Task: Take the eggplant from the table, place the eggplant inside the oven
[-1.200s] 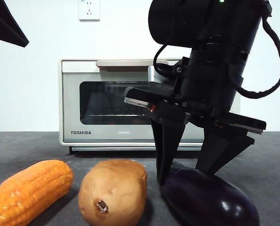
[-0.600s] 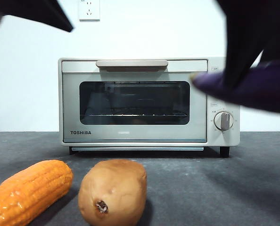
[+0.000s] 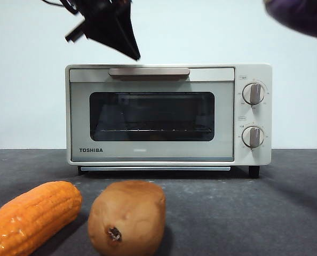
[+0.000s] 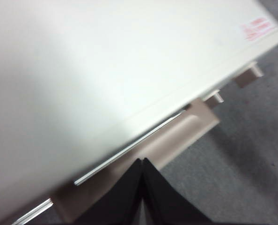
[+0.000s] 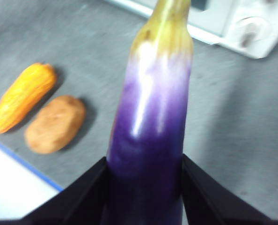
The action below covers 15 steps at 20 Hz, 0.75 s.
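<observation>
The glossy purple eggplant (image 5: 150,126) is held lengthwise by my right gripper (image 5: 143,187), shut on it high above the table (image 5: 232,140). In the front view only a purple end of the eggplant (image 3: 302,15) shows at the top right corner. The cream oven (image 3: 168,114) stands at the back with its door closed. My left gripper (image 4: 142,164) is shut with nothing in it, its tip just above the oven's bar handle (image 4: 176,138); in the front view that left gripper (image 3: 127,49) hangs over the handle (image 3: 149,72).
An orange corn cob (image 3: 33,216) and a brown potato (image 3: 127,217) lie at the front left of the table (image 3: 244,213). Two round knobs (image 3: 253,114) sit on the oven's right side. A white sheet with a blue edge (image 5: 17,187) lies beside the corn.
My right gripper has lifted the eggplant off the table, up and to the right, almost out of the front view. The left gripper has come in from the top left towards the oven's handle.
</observation>
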Each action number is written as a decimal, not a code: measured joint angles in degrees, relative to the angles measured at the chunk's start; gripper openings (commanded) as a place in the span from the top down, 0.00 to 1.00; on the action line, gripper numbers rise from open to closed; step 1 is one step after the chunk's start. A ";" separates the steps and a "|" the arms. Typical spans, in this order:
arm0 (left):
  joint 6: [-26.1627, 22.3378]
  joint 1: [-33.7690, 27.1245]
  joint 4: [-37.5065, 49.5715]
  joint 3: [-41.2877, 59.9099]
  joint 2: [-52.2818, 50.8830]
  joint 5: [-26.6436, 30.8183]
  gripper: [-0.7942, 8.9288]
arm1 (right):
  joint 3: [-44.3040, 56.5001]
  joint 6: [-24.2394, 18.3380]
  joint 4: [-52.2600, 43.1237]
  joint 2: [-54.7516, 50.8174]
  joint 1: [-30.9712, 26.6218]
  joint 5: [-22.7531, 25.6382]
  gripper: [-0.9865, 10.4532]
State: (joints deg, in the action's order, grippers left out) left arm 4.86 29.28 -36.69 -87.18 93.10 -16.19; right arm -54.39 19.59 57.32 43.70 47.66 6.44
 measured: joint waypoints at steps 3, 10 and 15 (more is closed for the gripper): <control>-0.96 0.24 0.24 -0.31 1.77 0.44 0.91 | 0.00 -0.09 0.76 -2.08 0.00 2.82 0.82; -2.89 1.68 -6.08 -1.62 1.81 0.98 0.91 | 0.00 -0.09 0.61 -3.72 0.00 3.45 0.82; -3.72 5.46 -18.64 -1.55 1.81 0.83 0.91 | 0.00 -0.20 -1.42 -3.65 0.00 3.89 0.82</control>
State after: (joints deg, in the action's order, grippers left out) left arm 1.15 34.74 -55.33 -88.73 94.91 -15.35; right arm -54.39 19.40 55.90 40.05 47.66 10.33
